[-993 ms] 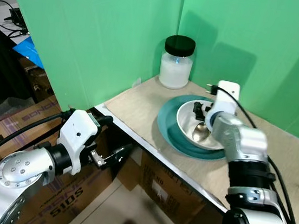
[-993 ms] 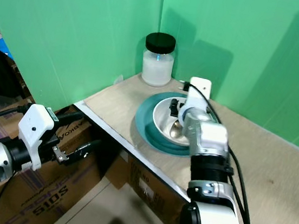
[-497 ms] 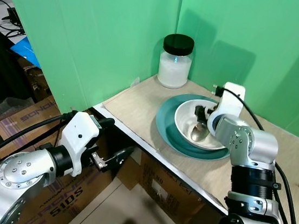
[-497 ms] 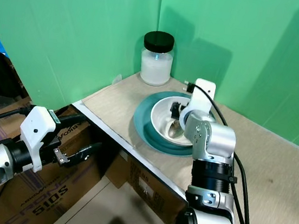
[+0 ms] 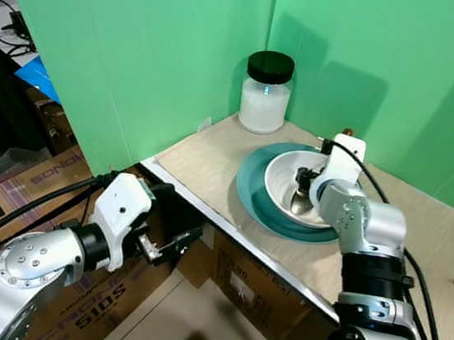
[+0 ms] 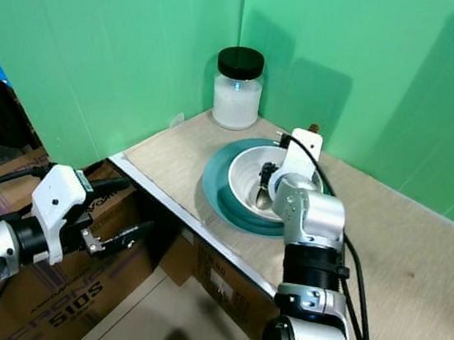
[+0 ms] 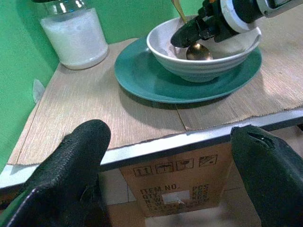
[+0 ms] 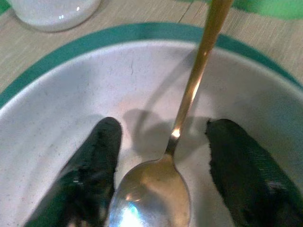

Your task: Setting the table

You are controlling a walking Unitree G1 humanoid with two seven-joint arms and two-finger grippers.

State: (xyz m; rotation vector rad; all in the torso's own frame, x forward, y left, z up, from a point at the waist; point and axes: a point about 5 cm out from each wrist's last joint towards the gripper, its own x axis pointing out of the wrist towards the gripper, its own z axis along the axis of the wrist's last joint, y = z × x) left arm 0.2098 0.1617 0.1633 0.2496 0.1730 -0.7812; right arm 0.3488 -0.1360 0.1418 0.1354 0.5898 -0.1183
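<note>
A white bowl (image 5: 295, 187) sits on a teal plate (image 5: 251, 191) on the table (image 5: 212, 160), with a jar (image 5: 266, 93) near the plate by the green wall. A gold spoon (image 8: 176, 142) lies in the bowl, its handle leaning on the rim. The right gripper (image 8: 163, 165) is inside the bowl, fingers spread either side of the spoon, not pinching it. The left gripper (image 7: 170, 156) hangs released beyond the table's edge.
</note>
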